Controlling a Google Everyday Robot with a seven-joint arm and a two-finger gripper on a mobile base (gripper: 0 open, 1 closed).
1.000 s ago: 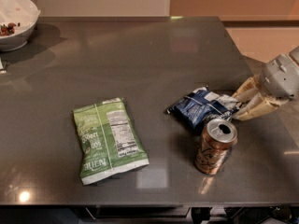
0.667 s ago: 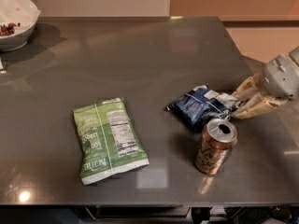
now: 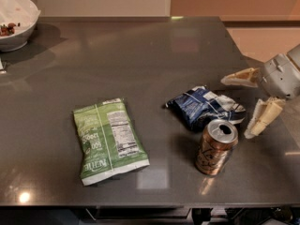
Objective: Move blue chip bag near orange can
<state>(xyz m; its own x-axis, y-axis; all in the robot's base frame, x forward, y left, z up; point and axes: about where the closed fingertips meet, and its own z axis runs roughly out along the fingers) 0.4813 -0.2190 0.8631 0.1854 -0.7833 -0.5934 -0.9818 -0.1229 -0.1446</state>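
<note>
The blue chip bag [image 3: 204, 107] lies wrinkled on the dark table [image 3: 117, 55], right of centre. The orange can [image 3: 215, 146] stands just in front of it, its silver top almost touching the bag's near edge. My gripper [image 3: 238, 107] is at the right edge of the view, just right of the bag. Its two pale fingers are spread wide apart, one [image 3: 241, 77] behind the bag's right end and one [image 3: 263, 117] in front of it. They hold nothing.
A larger green bag [image 3: 108, 139] with a white label lies flat at the front left of centre. A white bowl [image 3: 14, 20] with dark bits in it stands at the far left corner. The table's front edge runs along the bottom.
My gripper has opened and let go of the blue chip bag. The bag now lies beside the can.
</note>
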